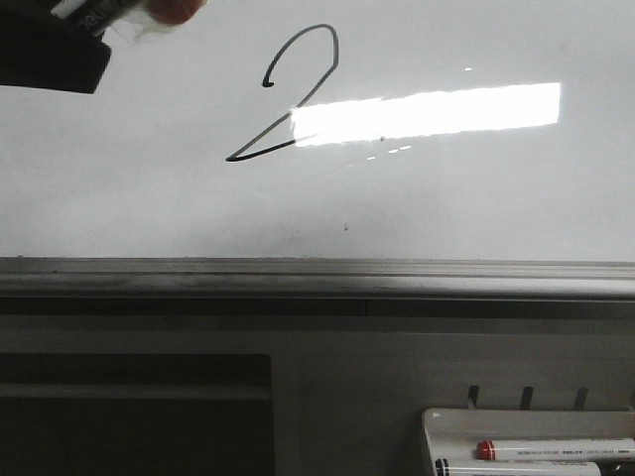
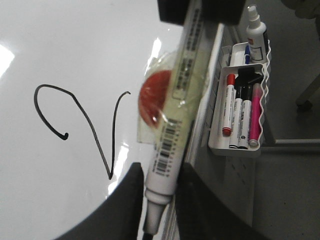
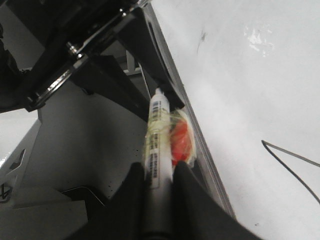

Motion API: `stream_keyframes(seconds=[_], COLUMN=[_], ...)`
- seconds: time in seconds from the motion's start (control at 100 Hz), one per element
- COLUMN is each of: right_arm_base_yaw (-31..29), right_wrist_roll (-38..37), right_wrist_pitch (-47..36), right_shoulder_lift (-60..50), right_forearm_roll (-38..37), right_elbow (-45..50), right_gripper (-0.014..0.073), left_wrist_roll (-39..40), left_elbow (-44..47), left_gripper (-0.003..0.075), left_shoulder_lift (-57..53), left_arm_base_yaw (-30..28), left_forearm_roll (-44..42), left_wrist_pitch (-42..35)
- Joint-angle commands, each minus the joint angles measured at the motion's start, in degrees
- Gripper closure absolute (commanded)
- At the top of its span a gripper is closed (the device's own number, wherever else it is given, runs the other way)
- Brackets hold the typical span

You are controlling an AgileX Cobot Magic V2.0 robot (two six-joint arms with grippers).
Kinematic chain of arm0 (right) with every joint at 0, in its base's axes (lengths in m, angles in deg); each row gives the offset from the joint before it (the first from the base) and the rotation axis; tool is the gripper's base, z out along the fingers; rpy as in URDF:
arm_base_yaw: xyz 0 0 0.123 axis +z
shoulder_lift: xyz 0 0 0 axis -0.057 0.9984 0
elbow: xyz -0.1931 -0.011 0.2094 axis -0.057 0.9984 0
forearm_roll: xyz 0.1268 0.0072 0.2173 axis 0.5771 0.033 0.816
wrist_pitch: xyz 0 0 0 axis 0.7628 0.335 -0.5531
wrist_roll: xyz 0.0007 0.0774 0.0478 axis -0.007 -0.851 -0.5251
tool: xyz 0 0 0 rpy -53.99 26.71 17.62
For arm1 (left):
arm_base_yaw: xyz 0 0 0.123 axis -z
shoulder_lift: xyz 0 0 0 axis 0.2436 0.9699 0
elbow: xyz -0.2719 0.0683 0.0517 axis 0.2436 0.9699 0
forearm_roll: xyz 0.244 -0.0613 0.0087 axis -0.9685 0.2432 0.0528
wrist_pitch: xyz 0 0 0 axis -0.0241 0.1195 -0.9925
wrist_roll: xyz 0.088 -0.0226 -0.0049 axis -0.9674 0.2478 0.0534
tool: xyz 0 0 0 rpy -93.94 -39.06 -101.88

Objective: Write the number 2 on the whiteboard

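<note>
The whiteboard (image 1: 476,198) fills the upper half of the front view, and a black number 2 (image 1: 281,114) is drawn on it left of centre. The stroke also shows in the left wrist view (image 2: 91,137) and partly in the right wrist view (image 3: 265,143). My left gripper (image 2: 160,172) is shut on a white marker (image 2: 180,100) near its tip end. The marker has a barcode label and a red disc (image 2: 155,97) taped on. My right gripper (image 3: 158,172) is shut on the same marker (image 3: 156,135). A black gripper body with the marker (image 1: 50,50) shows at the top left corner, off the stroke.
The board's grey metal rim (image 1: 317,278) runs across below the writing. A white marker tray (image 1: 446,426) hangs at the lower right, holding several markers (image 2: 240,115). A spray bottle (image 2: 255,35) stands in the tray behind it.
</note>
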Motion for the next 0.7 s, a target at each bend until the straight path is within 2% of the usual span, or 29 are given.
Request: stream_keyframes(seconds=[0.0, 0.28, 0.69], right_arm_base_yaw=[0.03, 0.03, 0.03], right_wrist_roll=[0.29, 0.29, 0.29], right_wrist_pitch=[-2.66, -1.3, -6.3], right_shoulder_lift=[-0.96, -0.69, 0.28], right_forearm_roll=[0.71, 0.71, 0.71], right_elbow=[-2.17, -2.17, 2.71], right_gripper=[0.0663, 0.0663, 0.0663], left_wrist_roll=[0.21, 0.21, 0.32], left_elbow=[-1.77, -1.77, -0.57], left_gripper=[0.0628, 0.0725, 0.0729], left_shoulder_lift=[-0.35, -0.35, -0.35], left_arm_base_yaw=[0.56, 0.56, 0.56], left_forearm_roll=[3.96, 3.96, 4.34], left_wrist_pitch=[1.0, 1.12, 2.05])
